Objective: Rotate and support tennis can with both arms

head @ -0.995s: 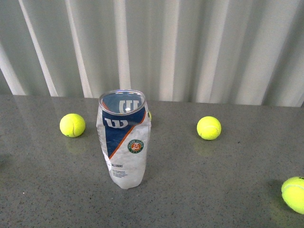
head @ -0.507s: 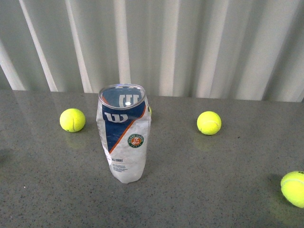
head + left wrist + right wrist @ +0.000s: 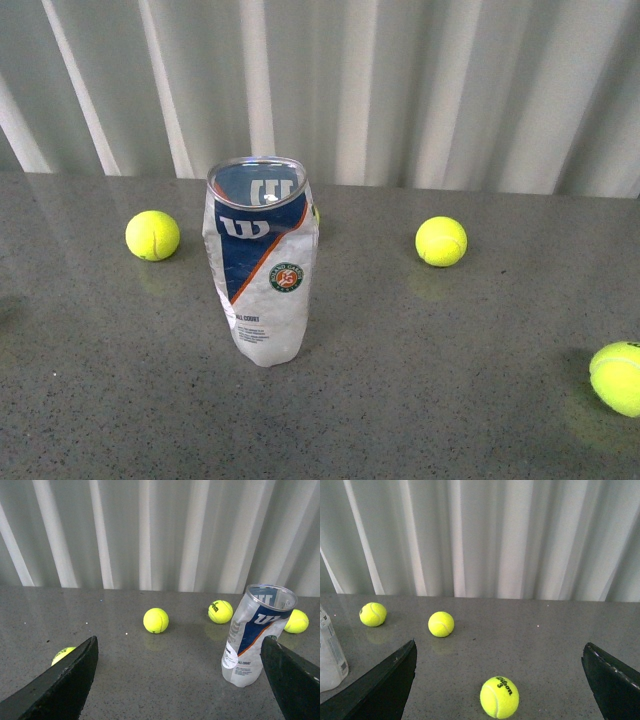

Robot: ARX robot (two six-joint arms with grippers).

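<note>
The tennis can (image 3: 260,265), a clear tube with a blue, white and orange Wilson label and a round emblem, stands upright on the grey table, open end up. Neither arm shows in the front view. In the left wrist view my left gripper (image 3: 178,640) is open and empty. The can (image 3: 255,635) stands just inside its one finger (image 3: 295,680), apart from it. My right gripper (image 3: 499,644) is open and empty. Only an edge of the can (image 3: 330,660) shows in its view, beyond one finger (image 3: 380,685).
Yellow-green tennis balls lie on the table (image 3: 420,400): one left of the can (image 3: 152,235), one right of it (image 3: 441,241), one at the front right (image 3: 618,378), one mostly hidden behind the can (image 3: 315,213). One ball (image 3: 499,697) lies between my right gripper's fingers. A white curtain hangs behind.
The front view has shifted, so the can and balls sit a little higher in the picture. They have not moved relative to each other.
</note>
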